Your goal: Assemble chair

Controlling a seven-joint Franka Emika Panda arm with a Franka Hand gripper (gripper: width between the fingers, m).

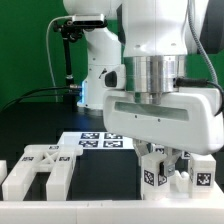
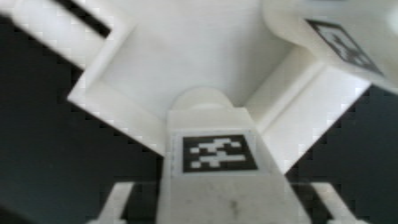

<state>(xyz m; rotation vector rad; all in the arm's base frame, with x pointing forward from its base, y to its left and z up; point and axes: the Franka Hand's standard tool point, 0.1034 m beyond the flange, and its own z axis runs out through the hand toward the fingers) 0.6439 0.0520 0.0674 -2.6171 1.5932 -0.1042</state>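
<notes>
My gripper (image 1: 166, 166) is low over the table at the exterior view's right, among white tagged chair parts (image 1: 151, 173). In the wrist view a white chair bar (image 2: 217, 150) with a square tag stands between my fingers (image 2: 128, 200). A thin dark strip shows on each side of it, and the jaws are closed on it. Past the bar lies a white chair frame part (image 2: 111, 85). Another tagged chair piece (image 2: 338, 40) shows at the edge of the wrist view. A further tagged chair part (image 1: 206, 170) sits at the far right.
A blocky white chair part (image 1: 36, 170) lies at the exterior view's lower left. The marker board (image 1: 100, 140) lies flat behind the parts. A dark stand with cables (image 1: 66, 60) rises at the back left. The table's white front edge (image 1: 80, 212) runs along the bottom.
</notes>
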